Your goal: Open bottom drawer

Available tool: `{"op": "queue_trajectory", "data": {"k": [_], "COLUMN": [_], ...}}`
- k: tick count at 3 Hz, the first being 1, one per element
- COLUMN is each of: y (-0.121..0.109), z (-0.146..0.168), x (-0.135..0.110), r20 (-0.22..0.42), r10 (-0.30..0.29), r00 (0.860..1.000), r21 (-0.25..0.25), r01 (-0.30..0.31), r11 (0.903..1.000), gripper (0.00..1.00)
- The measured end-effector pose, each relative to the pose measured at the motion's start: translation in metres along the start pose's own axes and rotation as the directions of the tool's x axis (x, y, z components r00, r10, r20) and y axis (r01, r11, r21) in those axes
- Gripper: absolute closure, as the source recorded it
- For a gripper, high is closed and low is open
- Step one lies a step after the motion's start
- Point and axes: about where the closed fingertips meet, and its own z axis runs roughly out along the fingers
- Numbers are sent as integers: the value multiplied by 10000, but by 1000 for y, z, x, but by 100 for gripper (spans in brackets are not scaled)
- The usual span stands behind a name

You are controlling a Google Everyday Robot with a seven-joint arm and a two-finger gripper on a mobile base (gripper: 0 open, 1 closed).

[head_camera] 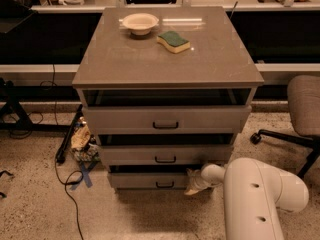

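Gripper (194,184) sits low at the right end of the bottom drawer (142,180), touching or just beside the front's right edge; can't tell which. It is a little over half open and closing; whether it has hold of anything can't be told. The drawer's front runs sideways, left from the gripper, with its small black handle (165,185) a little to the gripper's left at about the same height, apparently not grasped. A dark gap shows above the front, so the drawer looks barely ajar at most. Pull direction is probably straight out toward the camera. The white arm (260,199) comes in from the gripper's right and near side, so it fills floor space in front of the drawer's right part. Middle drawer (200,155) is directly above the gripper, top drawer (210,119) higher. Bowl (140,22) and sponge (173,40) are far up on the cabinet top, out of the way. Chair (305,109) is off to the right, cable clutter (82,144) well left.
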Motion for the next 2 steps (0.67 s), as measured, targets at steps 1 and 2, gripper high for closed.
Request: {"op": "queue_trajectory", "data": {"k": [1, 2], "y": [27, 38], "z": [-9, -16], "x": [0, 1], "r20": [-118, -138], "r10": [-147, -95], "r00": [9998, 9999], "r21": [-616, -857], "r01": [139, 83], "r11": [9980, 9963], "gripper": [62, 85]}}
